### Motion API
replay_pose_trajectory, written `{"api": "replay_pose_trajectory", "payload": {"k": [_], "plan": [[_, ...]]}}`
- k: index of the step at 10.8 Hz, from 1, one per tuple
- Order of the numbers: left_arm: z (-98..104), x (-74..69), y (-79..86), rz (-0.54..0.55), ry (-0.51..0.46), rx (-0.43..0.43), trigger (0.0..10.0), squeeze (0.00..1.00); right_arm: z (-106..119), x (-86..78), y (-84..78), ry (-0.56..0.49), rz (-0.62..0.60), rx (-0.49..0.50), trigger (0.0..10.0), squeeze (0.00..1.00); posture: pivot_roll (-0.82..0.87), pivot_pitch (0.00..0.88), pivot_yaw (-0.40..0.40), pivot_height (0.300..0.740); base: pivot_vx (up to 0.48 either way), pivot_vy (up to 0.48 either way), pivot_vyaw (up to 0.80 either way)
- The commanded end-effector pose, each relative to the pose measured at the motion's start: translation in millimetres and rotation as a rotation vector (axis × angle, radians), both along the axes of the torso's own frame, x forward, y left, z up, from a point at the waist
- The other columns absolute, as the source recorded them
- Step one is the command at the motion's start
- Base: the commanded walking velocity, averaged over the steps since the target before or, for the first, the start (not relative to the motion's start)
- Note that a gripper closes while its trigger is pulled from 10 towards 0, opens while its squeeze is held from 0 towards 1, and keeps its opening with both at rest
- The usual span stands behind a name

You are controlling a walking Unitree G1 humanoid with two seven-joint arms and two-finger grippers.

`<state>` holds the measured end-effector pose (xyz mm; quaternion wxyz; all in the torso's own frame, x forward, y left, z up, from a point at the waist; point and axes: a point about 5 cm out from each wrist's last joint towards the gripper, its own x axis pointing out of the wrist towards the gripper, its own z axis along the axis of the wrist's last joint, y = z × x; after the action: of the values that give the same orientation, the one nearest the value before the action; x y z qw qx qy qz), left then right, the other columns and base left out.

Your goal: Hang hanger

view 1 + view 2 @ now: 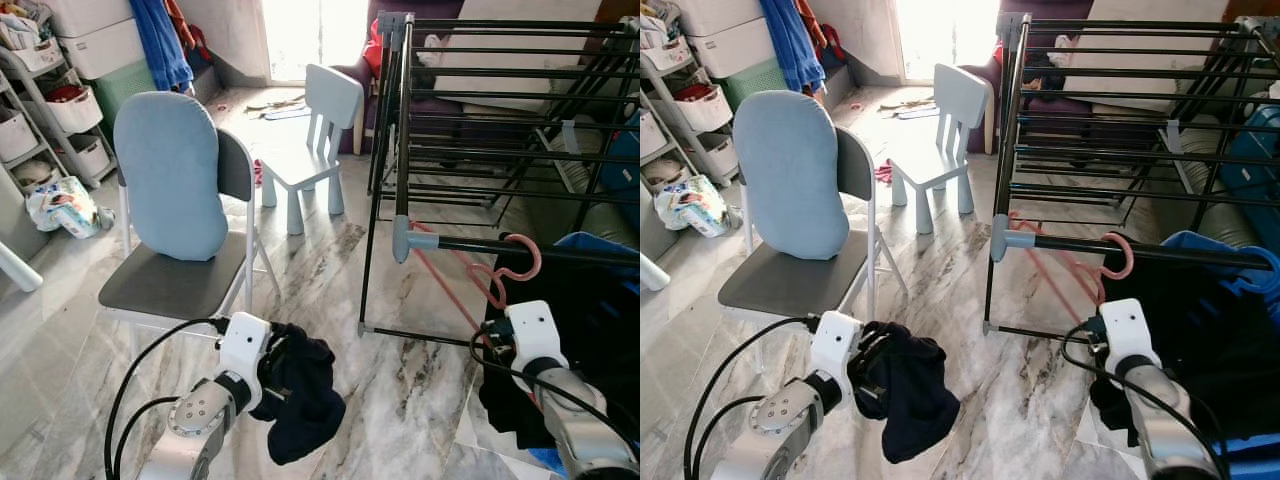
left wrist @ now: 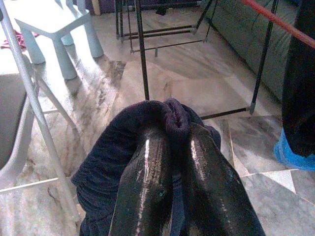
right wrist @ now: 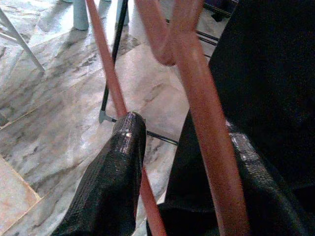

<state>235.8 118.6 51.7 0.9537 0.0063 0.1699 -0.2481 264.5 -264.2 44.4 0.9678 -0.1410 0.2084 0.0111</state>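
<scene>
Pink plastic hanger (image 1: 487, 272) hooked over the black near rail of the drying rack (image 1: 470, 110), shoulder arms slanting down beside black clothing.

Right gripper (image 3: 182, 147) set about the hanger's lower arms, one black finger (image 3: 115, 167) pressed against a pink bar, the other half hidden behind the thicker bar; spread apart, grip on the plastic not clear. Left gripper (image 2: 172, 172) well above the marble floor (image 1: 390, 380), fingers together, clamped on a dark navy garment (image 1: 300, 395) hanging in a bunch. Grey folding chair (image 1: 175, 280) with a pale blue cushion (image 1: 175, 170) just behind, small light blue child's chair (image 1: 305, 150) farther back. Shelf unit (image 1: 35, 120) at far left with white bins, contents too small to tell; printed bag (image 1: 65, 205) on the floor beside it, writing unreadable.
</scene>
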Motion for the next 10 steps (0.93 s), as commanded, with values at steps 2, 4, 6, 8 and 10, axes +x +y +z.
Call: {"api": "replay_pose_trajectory", "payload": {"k": [2, 4, 6, 8, 10], "plan": [[5.3, 3.9, 0.0, -0.013, -0.025, 0.005, 10.0, 0.0, 10.3, -1.3, -3.2, -0.026, 0.034, 0.044, 10.0, 1.0, -0.13, 0.0, 0.053, 0.74, 0.0, 0.0, 0.0], [5.0, 4.5, -0.8, -0.017, -0.022, 0.002, 10.0, 0.0, 9.1, -3.4, -3.1, -0.015, 0.04, 0.036, 10.0, 1.0, -0.13, 0.0, 0.053, 0.74, 0.0, 0.0, 0.0], [4.9, 4.9, -0.7, -0.015, -0.023, 0.003, 10.0, 0.0, 10.1, -3.6, -1.4, -0.009, 0.067, 0.059, 10.0, 0.0, -0.13, 0.0, 0.052, 0.74, 0.0, 0.0, 0.0], [4.7, 4.9, -0.3, -0.016, -0.022, 0.004, 10.0, 0.0, 12.2, -4.0, -6.3, -0.002, 0.066, 0.05, 10.0, 0.0, -0.13, 0.0, 0.053, 0.74, 0.0, 0.0, 0.0], [4.4, 4.8, -0.6, -0.02, -0.019, 0.004, 10.0, 0.0, 14.2, -4.5, -8.5, -0.003, 0.069, 0.052, 10.0, 0.0, -0.13, 0.0, 0.053, 0.74, 0.0, 0.0, 0.0]]}}
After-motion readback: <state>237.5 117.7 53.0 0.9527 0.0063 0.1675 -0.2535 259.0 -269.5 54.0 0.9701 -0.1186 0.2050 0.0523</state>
